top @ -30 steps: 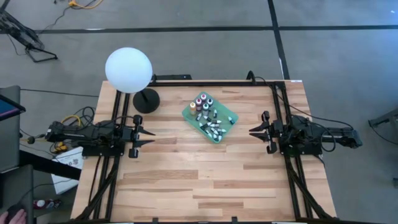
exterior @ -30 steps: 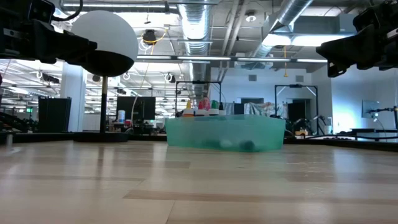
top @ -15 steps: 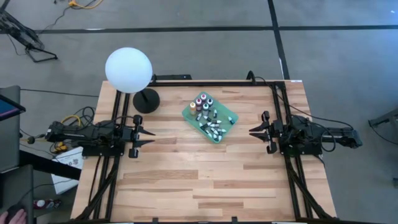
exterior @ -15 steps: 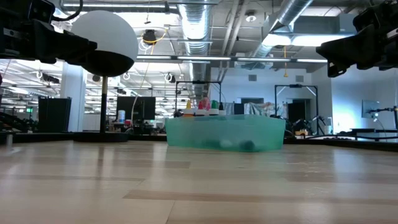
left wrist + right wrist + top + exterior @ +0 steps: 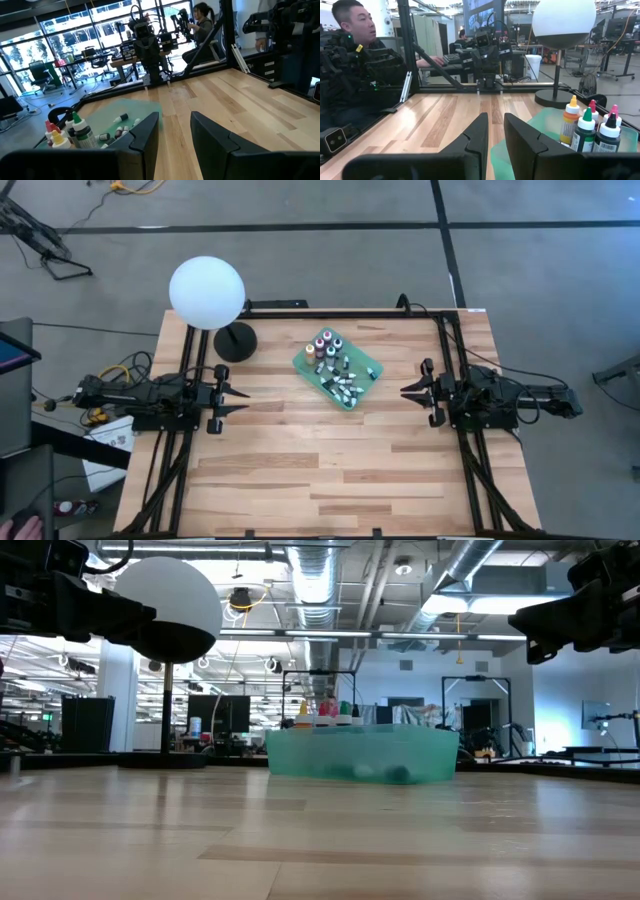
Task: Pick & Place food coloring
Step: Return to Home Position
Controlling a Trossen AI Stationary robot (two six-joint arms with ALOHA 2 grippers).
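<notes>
The food coloring is several tiny bottles and tubes in a flat green tray (image 5: 367, 367) on the far middle of the wooden table. A few bottles (image 5: 324, 343) (image 5: 590, 127) (image 5: 65, 134) stand upright at the tray's far left end. Smaller tubes (image 5: 345, 386) lie flat on the tray floor. My left gripper (image 5: 247, 400) (image 5: 175, 117) hovers level over the table's left side, open and pointing at the tray. My right gripper (image 5: 403, 391) (image 5: 496, 117) hovers level over the right side, its fingers a narrow gap apart, with nothing between them.
A lamp with a white globe (image 5: 206, 293) stands on a black round base (image 5: 235, 342) at the far left, close to the tray. Bare wood lies between the grippers and toward the near edge. People sit at desks beyond the table (image 5: 350, 20).
</notes>
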